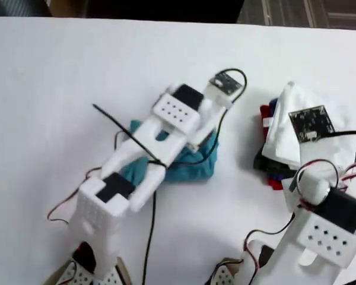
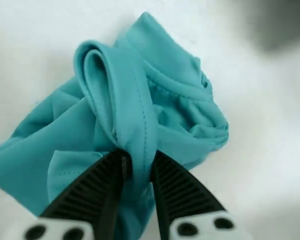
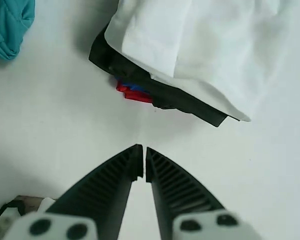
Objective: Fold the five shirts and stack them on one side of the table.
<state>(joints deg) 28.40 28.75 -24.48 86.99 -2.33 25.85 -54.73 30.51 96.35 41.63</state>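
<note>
Two tools over the white table [image 1: 59, 71]. Of these, left tool [image 2: 138, 161] clamped on a raised fold of the teal shirt [image 2: 160, 95], black ribbed fingers [image 2: 97, 185] pinching the doubled hem between them. Rest of that shirt bunched and crumpled on the table, near the middle, under the left arm. Then right tool [image 3: 142, 156] closed to a sliver, tips all but touching, gripping nothing, hanging above bare table just beside the stack [image 3: 190, 65]. Stack at the right side: white shirt [image 3: 205, 40] on top, black shirt [image 3: 175, 97] beneath, a red and blue edge [image 3: 132, 93] poking out lower down. Teal shirt apart from the stack, to its left.
</note>
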